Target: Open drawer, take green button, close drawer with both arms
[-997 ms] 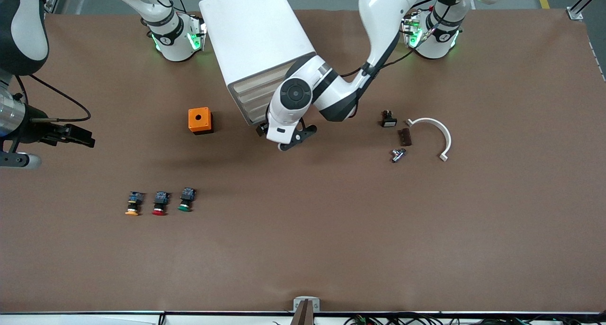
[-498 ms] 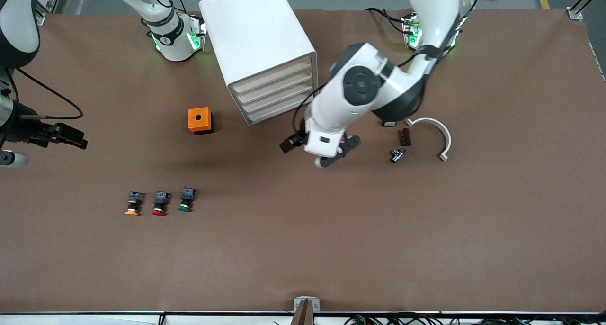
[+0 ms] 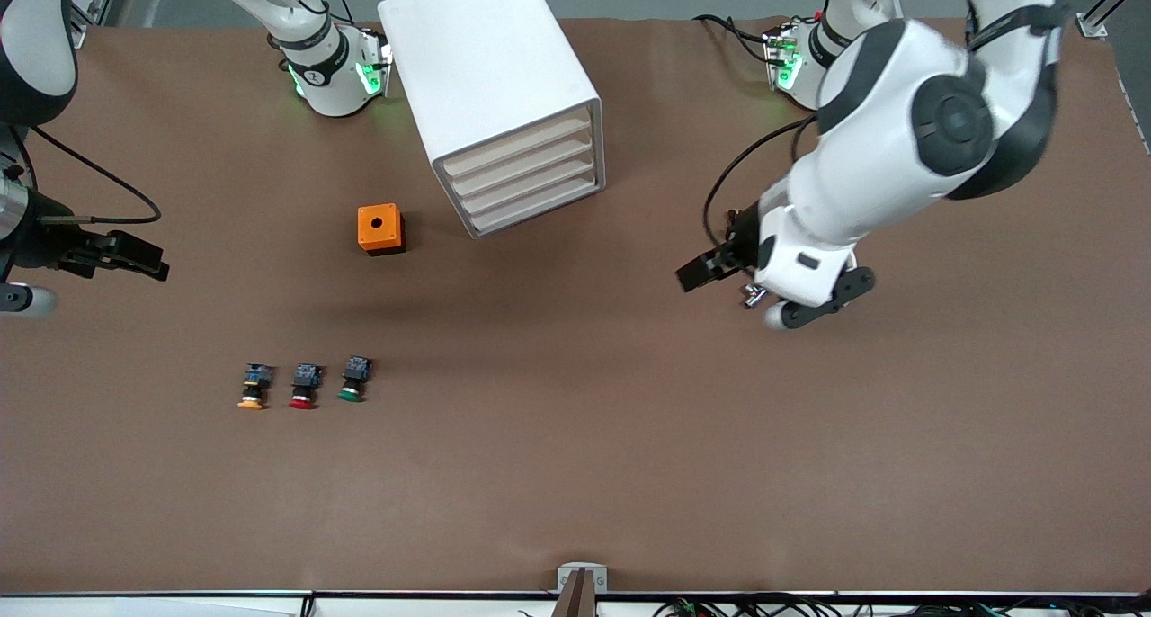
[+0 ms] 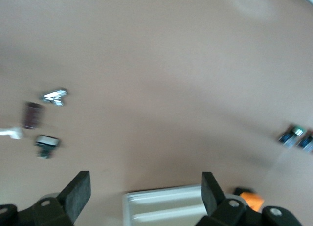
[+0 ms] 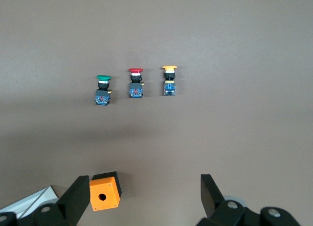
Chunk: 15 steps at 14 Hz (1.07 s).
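Observation:
The white cabinet point(image 3: 490, 68) stands near the arms' bases, with its stack of beige drawer fronts point(image 3: 530, 181) all pushed in. The green-capped button point(image 3: 352, 380) point(image 5: 102, 89) lies on the brown table nearer the front camera, last in a row of three. My left gripper point(image 3: 698, 273) point(image 4: 145, 189) hangs open and empty over the table toward the left arm's end, with the cabinet point(image 4: 166, 204) showing between its fingers at a distance. My right gripper point(image 3: 155, 262) point(image 5: 144, 189) is open and empty, up over the right arm's end of the table.
A red-capped button point(image 3: 304, 388) and a yellow-capped one point(image 3: 254, 389) lie beside the green one. An orange box point(image 3: 380, 228) with a hole sits beside the cabinet. A metal piece point(image 4: 55, 96), a brown piece point(image 4: 33, 114) and a black switch point(image 4: 47, 143) lie under the left arm.
The left arm has swung away from the drawer fronts toward its own end of the table, now over the small parts. The right gripper has hardly moved.

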Available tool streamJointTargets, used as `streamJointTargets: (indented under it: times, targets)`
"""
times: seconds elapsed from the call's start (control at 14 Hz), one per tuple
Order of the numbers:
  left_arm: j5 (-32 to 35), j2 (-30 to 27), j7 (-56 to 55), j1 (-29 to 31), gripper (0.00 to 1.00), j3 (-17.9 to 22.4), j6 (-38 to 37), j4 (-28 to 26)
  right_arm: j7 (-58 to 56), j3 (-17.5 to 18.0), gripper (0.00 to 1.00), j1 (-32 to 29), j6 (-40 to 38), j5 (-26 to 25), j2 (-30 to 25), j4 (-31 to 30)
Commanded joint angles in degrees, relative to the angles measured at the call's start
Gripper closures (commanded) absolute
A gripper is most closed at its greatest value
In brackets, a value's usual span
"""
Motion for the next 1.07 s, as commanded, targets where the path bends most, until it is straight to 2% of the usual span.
streamJointTargets:
  times: [0.0, 0.07, 0.14, 0.28, 0.71, 1.0]
  targets:
    - [1.0, -3.2, 8.8, 4.7, 0.00, -0.5, -4.5, -1.8, 0.4, 0.8, 0.00, -0.6, -1.2, 0.1, -0.7, 0.2]
    - [2.2, -3.7, 13.1, 5.4, 0.00, -0.3, -6.8, -1.9, 0.4, 0.9, 0.00, -0.3, -1.6, 0.1, -0.9, 0.2]
    - [6.3, -4.2, 15.9, 5.7, 0.00, -0.4, -7.9, -1.9, 0.4, 0.8, 0.00, 0.2, -1.8, 0.1, -1.0, 0.2]
    - [9.4, -5.1, 17.4, 8.2, 0.00, -0.4, -9.0, -2.0, 0.4, 0.8, 0.00, 0.3, -1.9, 0.1, -1.8, -0.4]
    - [9.7, -6.6, 29.3, 18.3, 0.00, -1.2, -10.9, -2.4, 0.4, 0.9, 0.00, 1.3, -1.8, 0.2, -5.3, -2.7]
    - [9.8, -6.7, 32.7, 20.9, 0.00, -1.7, -10.8, -4.9, 0.4, 0.9, 0.00, 1.3, -2.4, 0.2, -8.0, -4.7]
